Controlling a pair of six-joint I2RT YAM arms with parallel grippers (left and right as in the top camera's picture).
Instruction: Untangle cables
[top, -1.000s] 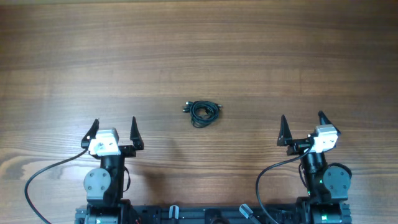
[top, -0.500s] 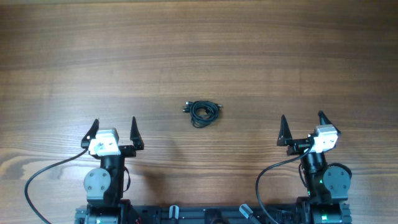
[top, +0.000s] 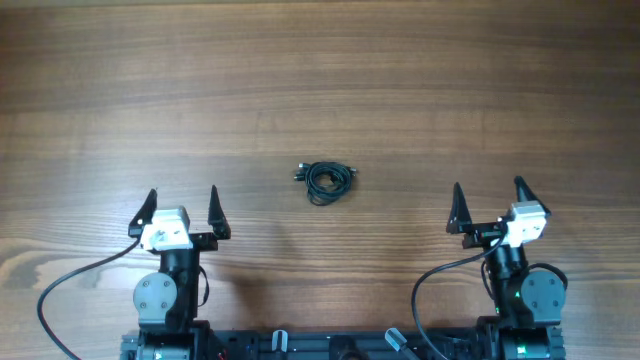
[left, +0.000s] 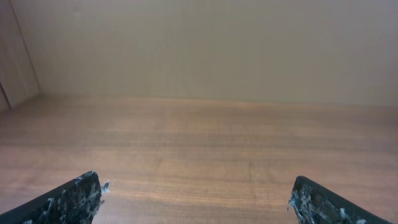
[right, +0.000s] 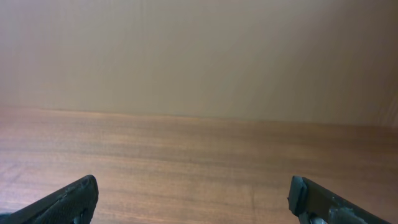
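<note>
That little black cable bundle (top: 327, 182) looks light and floppy, so I'd pinch a loose outer loop, and both the left gripper (top: 180, 207) and right gripper (top: 489, 202) sit wide open, holding nothing.

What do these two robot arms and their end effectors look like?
The left arm and right arm are black with round joint housings. The left end effector and right end effector each have two black, pointed fingers ahead of a white block. A thick black cable loops from each arm. The left fingers show whitish scuffs; a small green light glows on the right arm.
</note>
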